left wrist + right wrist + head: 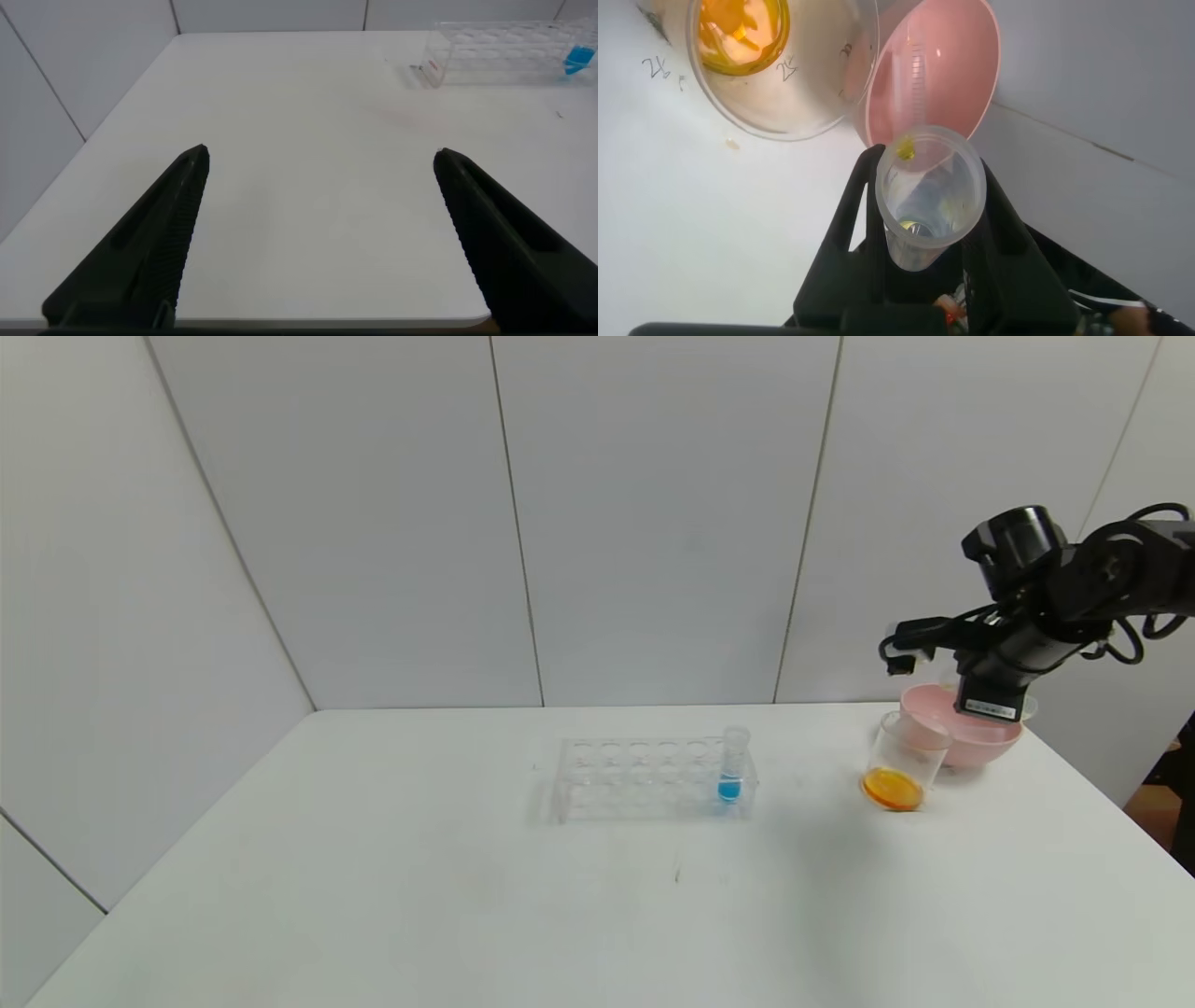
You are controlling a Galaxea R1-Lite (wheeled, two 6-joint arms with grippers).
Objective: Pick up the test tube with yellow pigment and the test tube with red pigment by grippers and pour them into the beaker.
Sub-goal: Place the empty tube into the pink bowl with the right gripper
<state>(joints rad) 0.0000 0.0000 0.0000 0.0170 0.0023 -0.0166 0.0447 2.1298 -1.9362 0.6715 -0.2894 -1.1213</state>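
Observation:
My right gripper [924,168] is shut on a clear test tube [929,191] that has only a yellow drop at its rim. In the head view the gripper [980,702] hangs over the pink bowl [976,742], beside the beaker [904,761]. The beaker [775,65] holds orange-yellow liquid at its bottom. Another clear tube [913,79] lies in the pink bowl [962,56]; no tube with red liquid shows. My left gripper [322,159] is open and empty, raised at the table's near edge on the left, out of the head view.
A clear rack [649,779] stands mid-table with one blue-liquid tube [731,767] at its right end; it also shows in the left wrist view [505,51]. The table's right edge is close to the right of the bowl. White walls stand behind.

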